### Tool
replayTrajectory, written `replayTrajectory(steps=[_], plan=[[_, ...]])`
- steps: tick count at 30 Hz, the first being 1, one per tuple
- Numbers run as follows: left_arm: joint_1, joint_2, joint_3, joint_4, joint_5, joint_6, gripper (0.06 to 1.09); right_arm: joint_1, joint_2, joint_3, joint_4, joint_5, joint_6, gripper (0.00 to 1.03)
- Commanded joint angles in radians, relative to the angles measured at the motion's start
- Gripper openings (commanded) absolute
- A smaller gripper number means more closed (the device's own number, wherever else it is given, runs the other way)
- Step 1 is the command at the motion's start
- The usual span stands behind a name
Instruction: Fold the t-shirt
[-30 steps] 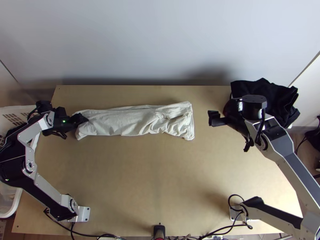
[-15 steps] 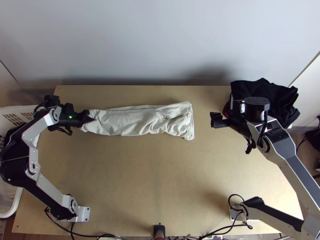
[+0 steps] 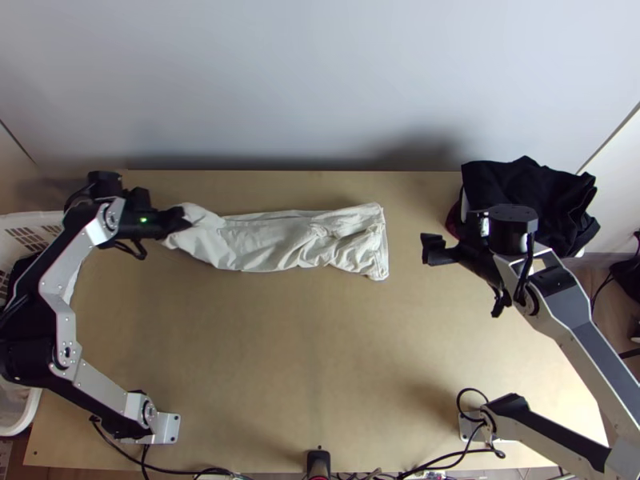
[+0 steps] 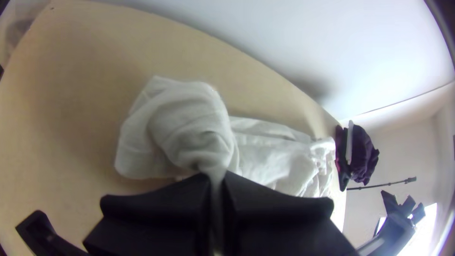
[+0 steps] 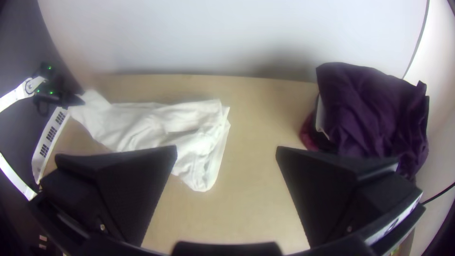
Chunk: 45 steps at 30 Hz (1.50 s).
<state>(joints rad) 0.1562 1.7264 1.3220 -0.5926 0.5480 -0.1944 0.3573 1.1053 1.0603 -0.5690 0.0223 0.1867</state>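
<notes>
Beside the table, a basket stands near the wall.Beyond the wooden table rises a pale wall.

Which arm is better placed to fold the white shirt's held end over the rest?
Probably the left: the left gripper is already shut on that end of the t-shirt, raised off the table. The right gripper is open and empty, beyond the shirt's opposite end.

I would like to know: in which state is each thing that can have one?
White t-shirt: folded into a long wrinkled strip, one end lifted.
Left pincer: shut on that end.
Right pincer: open, holding nothing.
Black cloth: bunched in a heap.
Green light on left arm: lit.
White basket: upright, partly hidden behind left arm.
</notes>
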Motion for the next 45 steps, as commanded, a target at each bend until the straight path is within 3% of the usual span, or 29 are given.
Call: replayTrajectory(steps=[1,23,45], plan=[[-0.142,0.001,0.033,-0.018,-0.051,-0.034,0.10,0.005,-0.044,-0.051,0.004,-0.001,0.011,0.96],[-0.451,0.114,0.201,-0.021,-0.135,-0.119,0.10,-0.047,-0.185,-0.184,0.000,0.001,0.013,0.96],[-0.649,0.323,0.497,-0.052,-0.160,-0.168,0.10,-0.109,-0.255,-0.250,-0.014,-0.001,0.016,0.96]])
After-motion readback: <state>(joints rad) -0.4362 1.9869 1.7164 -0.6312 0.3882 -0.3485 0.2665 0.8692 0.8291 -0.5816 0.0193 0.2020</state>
